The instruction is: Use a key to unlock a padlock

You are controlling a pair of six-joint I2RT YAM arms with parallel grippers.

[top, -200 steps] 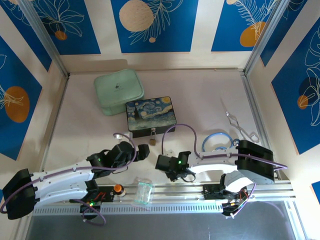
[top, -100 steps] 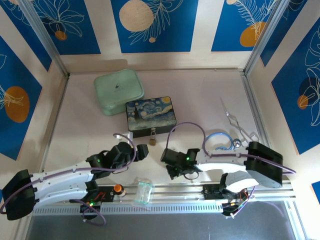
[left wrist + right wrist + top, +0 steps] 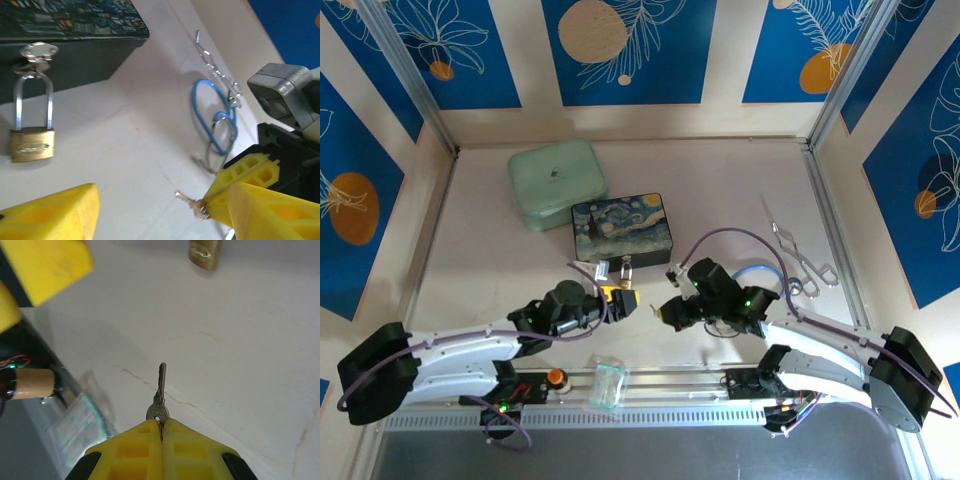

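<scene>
Worktop [image 3: 720, 190]: pale, walled in blue-and-cream panels.

Green case [image 3: 557, 182]: lay at the far left, just beside the box.

Box [image 3: 621, 227]: dark, painted lid, shut. Its clasp [image 3: 37, 51] faced the arms.

Left tool [image 3: 165, 210]: yellow fingers spread wide apart, holding nothing, low over the worktop just in front of the box.

Right tool [image 3: 161, 437]: fingers pressed together on the key's head, just right of the left tool.

Forceps [image 3: 800, 258]: lay at the right, well apart from the box.

Blue loop [image 3: 212, 117]: lay near the forceps.

Padlock [image 3: 32, 142]: brass body, shackle closed and threaded through the clasp. The body probably rested on the worktop.

Key [image 3: 160, 390]: blade jutted out past the fingertips, near the padlock but apart from it.
</scene>
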